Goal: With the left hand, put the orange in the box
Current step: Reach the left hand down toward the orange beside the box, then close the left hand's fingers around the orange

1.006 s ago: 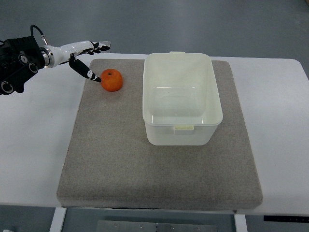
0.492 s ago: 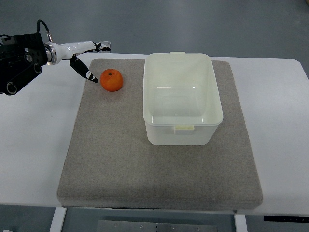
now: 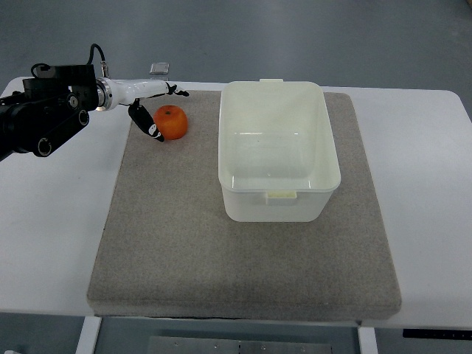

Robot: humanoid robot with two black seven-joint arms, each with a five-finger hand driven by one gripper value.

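1. Top view: we see our left hand [image 3: 151, 110] at the far left corner of the grey mat [image 3: 184, 243], its arm reaching in from the picture's left edge.
2. Its fingers [image 3: 175, 91] are spread apart and grip nothing: some lie along the far side of the orange [image 3: 171, 122], while the thumb [image 3: 150, 130] drops to the fruit's left flank, so the hand brackets it without closing.
3. The orange rests on the mat, just left of the white box [image 3: 279, 151] and not touching it. The box stands open-topped and looks empty.
4. We judge the fruit light, round and firm, with a skin that offers fair grip; still, being a ball, it may roll if nudged from one side.
5. We would take hold across its widest part, thumb opposite fingers, squeezing only enough to lift.
6. Our right hand does not show in this view.
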